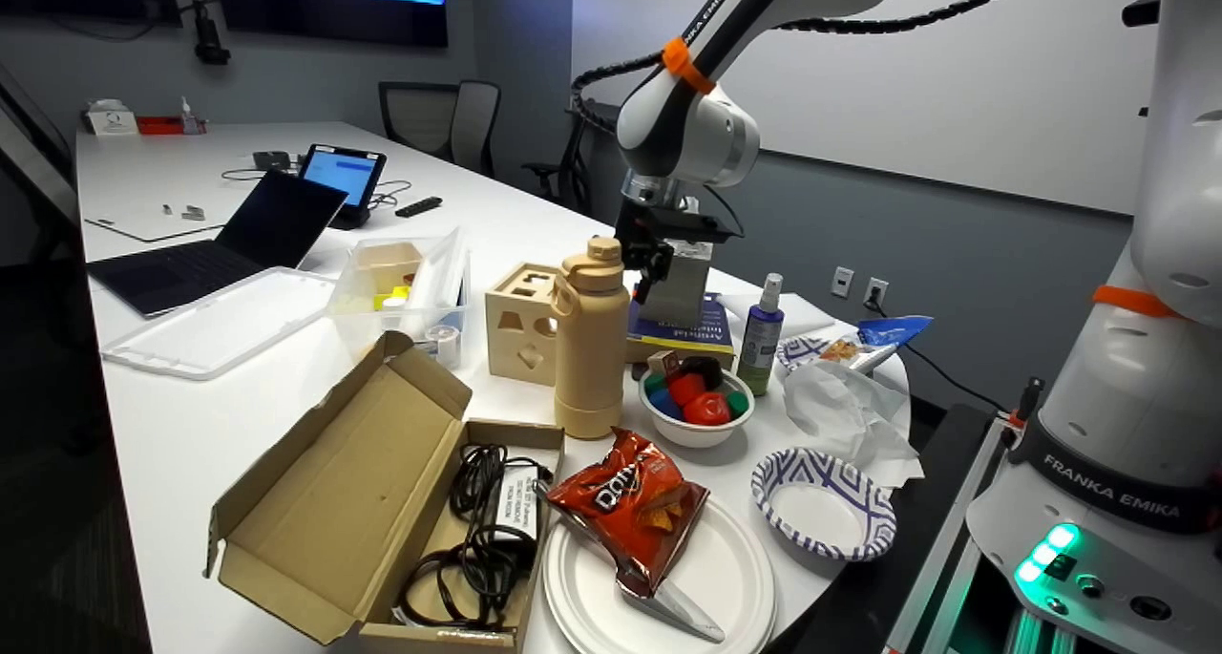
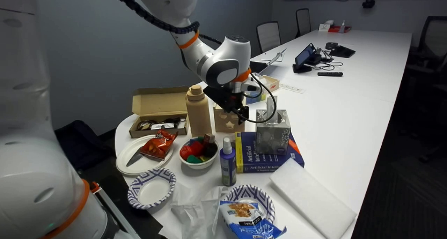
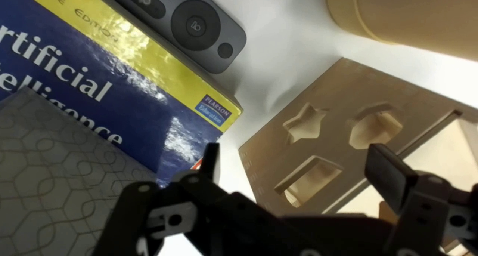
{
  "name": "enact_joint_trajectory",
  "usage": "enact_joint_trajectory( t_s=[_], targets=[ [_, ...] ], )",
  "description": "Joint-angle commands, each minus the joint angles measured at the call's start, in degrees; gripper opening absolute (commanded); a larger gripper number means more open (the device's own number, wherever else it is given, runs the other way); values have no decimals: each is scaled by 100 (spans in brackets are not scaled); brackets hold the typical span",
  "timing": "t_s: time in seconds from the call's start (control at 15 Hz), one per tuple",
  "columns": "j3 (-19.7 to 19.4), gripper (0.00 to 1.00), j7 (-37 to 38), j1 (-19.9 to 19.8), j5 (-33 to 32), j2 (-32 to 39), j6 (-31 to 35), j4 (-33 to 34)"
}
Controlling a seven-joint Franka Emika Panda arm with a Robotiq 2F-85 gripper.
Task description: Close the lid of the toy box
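Observation:
The toy box is a small tan wooden cube with shaped holes. It stands behind the tan bottle in an exterior view (image 1: pixel 525 337), partly behind my gripper in an exterior view (image 2: pixel 221 125), and at right in the wrist view (image 3: pixel 332 144). Its star-holed side faces my camera; past that side's upper edge a pale area shows. I cannot tell whether that is the inside or the lid. My gripper (image 3: pixel 295 151) is open and empty, its fingers apart above and beside the box, as in both exterior views (image 1: pixel 652 267) (image 2: pixel 244 114). My fingers hide part of the box.
A tan bottle (image 1: pixel 590 368) stands close beside the toy box. A thick blue book (image 2: pixel 249 151) bears a grey tissue box (image 2: pixel 274 139). A remote (image 3: pixel 209 28) lies by the book. A wide cardboard box (image 1: pixel 325 482) stands open with cables inside. A bowl of blocks (image 1: pixel 702 434) is nearby.

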Motion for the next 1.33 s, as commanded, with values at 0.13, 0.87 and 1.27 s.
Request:
enact_joint_trajectory(
  t_s=[0.13,0.87,1.27],
  targets=[
    [-22,100,-10,-37,-16,-121,5,51],
    [-110,100,-67,80,-157,-771,-644,214],
    [-126,100,-52,159,-237,-784,-671,286]
  ],
)
